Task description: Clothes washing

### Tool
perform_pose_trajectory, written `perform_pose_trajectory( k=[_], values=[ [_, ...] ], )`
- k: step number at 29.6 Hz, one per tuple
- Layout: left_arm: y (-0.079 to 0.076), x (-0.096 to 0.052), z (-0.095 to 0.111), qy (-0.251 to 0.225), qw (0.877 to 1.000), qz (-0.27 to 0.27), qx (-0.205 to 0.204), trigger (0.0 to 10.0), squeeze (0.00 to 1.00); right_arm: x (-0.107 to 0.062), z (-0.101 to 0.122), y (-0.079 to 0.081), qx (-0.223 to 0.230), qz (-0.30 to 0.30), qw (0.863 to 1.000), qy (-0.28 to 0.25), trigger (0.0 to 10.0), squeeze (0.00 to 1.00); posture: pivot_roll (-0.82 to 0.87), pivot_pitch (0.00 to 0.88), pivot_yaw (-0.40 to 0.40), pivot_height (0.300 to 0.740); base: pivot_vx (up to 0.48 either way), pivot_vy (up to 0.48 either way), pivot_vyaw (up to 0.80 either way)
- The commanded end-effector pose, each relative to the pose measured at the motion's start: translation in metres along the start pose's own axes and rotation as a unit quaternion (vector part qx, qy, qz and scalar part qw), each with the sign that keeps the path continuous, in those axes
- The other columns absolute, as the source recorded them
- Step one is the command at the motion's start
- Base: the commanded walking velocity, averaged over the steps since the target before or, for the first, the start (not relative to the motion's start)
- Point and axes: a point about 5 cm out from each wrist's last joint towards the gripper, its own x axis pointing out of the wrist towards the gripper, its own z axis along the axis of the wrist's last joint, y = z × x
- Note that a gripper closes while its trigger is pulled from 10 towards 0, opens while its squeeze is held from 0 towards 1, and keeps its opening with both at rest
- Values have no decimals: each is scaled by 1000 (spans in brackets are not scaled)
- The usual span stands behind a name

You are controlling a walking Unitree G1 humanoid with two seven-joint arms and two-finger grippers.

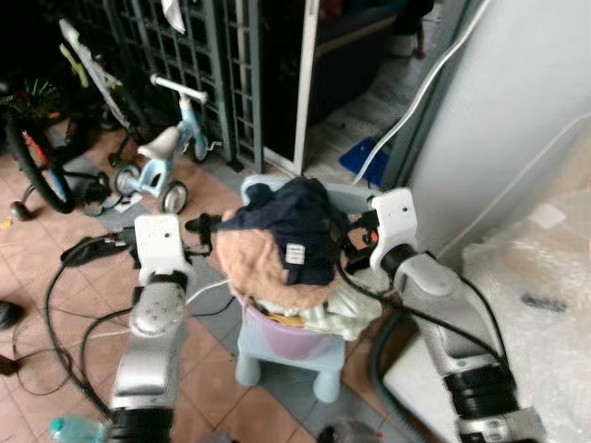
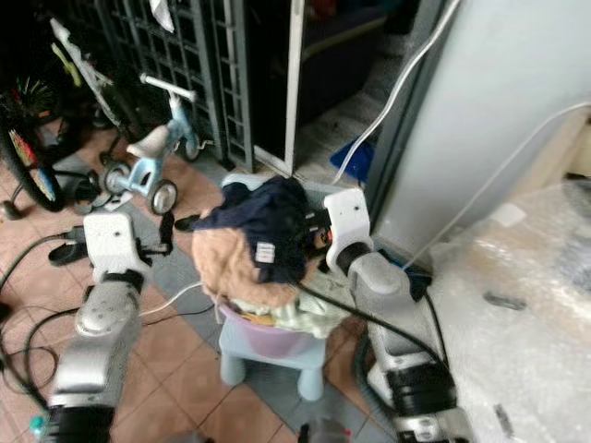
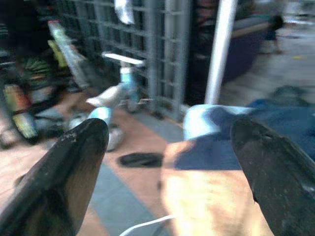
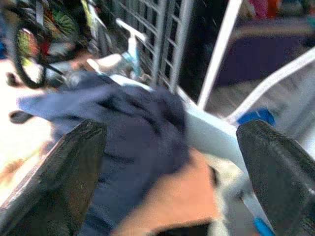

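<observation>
Both silver arms reach out from you toward the laundry pile (image 1: 277, 249), and that heap is your landmark. It is mounded high in a pink basin (image 1: 291, 337), which sits on a small pale-blue plastic chair (image 1: 277, 365) standing on the tiled floor (image 1: 55, 268). A dark navy garment (image 1: 295, 221) lies draped over the top, and a tan cloth (image 1: 254, 263) bulges on the side facing your left arm. Pale greenish fabric spills low toward your right arm.

Your left gripper (image 3: 170, 162) hovers just beside the pile on the tan side, jaws spread wide and empty. Your right gripper (image 4: 170, 167) is close against the opposite flank, jaws likewise wide apart, the navy cloth lying between the fingers (image 4: 54, 182) but not pinched.

Expect the load to be soft, limp and light per piece. It will sag and shed items if squeezed loosely. You would do better, I judge, to take hold of the basin's rim or press in low on both sides than to pinch the top garment.

Behind the pile stand a blue balance bike (image 1: 166, 157) and a dark grille (image 1: 185, 55); a white wall (image 1: 499, 111) rises beyond your right arm.
</observation>
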Motion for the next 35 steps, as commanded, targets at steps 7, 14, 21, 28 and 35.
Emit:
perform_pose_trajectory(
  k=[7, 14, 21, 28, 35],
  values=[
    [14, -2, 0, 5, 1000, 18, 16, 10000, 0, 3, -3, 10, -4, 36, 999, 15, 10000, 0, 2, 0, -20, 740, 362, 0, 0],
    [19, -5, -1, 11, 999, 25, 21, 10000, 0, 4, -8, 19, -41, 66, 997, 16, 10000, 0, 23, 0, -27, 740, 307, 0, 343],
    [20, -10, -3, 20, 999, 27, 23, 10000, 0, 7, -15, 22, -19, 62, 997, 34, 10000, 0, 35, 0, -27, 740, 0, 0, 255],
    [19, -16, -3, 28, 999, 26, 26, 10000, 0, 14, -27, 27, -10, 67, 995, 67, 10000, 0, 55, 0, -25, 740, 0, 0, 0],
    [26, -36, -9, 63, 996, 32, 52, 10000, 0, 30, -52, 46, 7, 68, 987, 145, 10000, 0, 115, 5, -40, 740, 0, 0, 0]
  ],
)
